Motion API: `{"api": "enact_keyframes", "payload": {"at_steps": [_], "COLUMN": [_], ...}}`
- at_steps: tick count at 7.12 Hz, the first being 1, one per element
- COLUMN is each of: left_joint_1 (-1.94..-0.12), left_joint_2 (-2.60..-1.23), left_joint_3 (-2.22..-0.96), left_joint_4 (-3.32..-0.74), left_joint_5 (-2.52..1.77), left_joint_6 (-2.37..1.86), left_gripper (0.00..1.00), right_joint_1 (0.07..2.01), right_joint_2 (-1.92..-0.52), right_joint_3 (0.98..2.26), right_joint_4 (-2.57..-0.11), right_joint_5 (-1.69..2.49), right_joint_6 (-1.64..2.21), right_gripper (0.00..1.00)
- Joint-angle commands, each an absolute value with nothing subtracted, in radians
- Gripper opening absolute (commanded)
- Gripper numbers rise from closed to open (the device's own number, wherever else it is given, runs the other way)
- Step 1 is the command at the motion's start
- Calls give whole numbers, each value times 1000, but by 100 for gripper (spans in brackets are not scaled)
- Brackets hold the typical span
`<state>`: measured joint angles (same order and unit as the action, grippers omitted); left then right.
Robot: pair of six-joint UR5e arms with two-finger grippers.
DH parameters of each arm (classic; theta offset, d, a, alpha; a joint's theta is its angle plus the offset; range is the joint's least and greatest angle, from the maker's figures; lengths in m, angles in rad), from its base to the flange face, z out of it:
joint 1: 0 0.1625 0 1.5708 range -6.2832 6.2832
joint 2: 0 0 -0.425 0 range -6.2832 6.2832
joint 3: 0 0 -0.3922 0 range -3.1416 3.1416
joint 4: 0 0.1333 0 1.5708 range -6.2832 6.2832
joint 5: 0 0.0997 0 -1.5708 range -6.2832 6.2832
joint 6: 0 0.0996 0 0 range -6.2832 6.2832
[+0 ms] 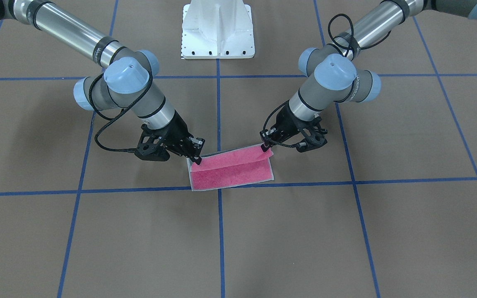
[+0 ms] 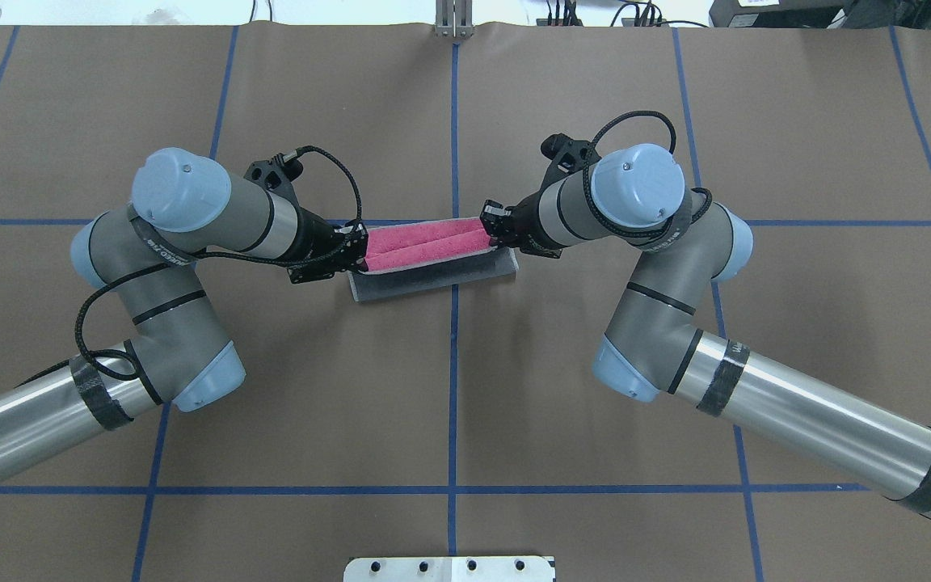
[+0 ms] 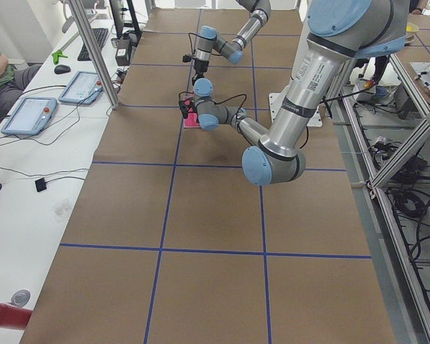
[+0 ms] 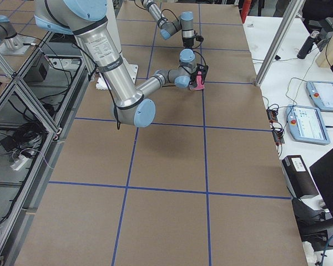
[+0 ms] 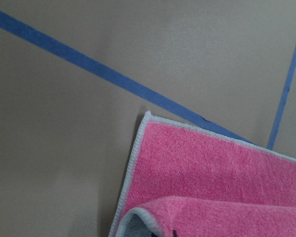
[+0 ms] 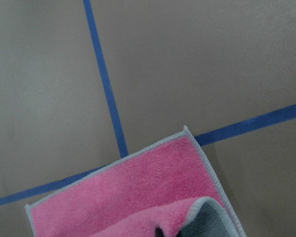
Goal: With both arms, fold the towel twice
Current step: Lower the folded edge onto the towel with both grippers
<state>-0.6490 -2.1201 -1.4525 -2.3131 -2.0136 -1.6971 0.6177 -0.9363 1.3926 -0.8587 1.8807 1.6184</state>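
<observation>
1. Left arm and right arm: grey tubular joints with round, light blue caps.
2. The long links are polished silver tubes with black bands at the ends and dark lettering too small to read.
3. A black braided cable loops along each wrist, strapped on with black tape.
4. Left gripper and right gripper: black, with open-frame bodies and slim fingers.
5. Base: white and flared, with a row of dark screw holes along its edge.
</observation>
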Motion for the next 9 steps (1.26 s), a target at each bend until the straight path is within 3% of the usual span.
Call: {"api": "enact_keyframes", "payload": {"at_steps": [1,9], "left_joint_1": [-650,-666], "left_joint_2": [-2175,-2175], "left_joint_3": [-1392,-1370], "left_joint_4": [-2312,-2312], "left_joint_5": [-1999,-2000], "left_joint_6": [-1703,-1697], "left_gripper": [0,0], "right_joint_1": [620,621], "right_joint_2": [-936,-927], "right_joint_3": [1390,1382], "right_joint_4": [-858,-859], "right_joint_5": [1878,1856], "right_joint_6": [1618,1618], "right_gripper": [0,0]}}
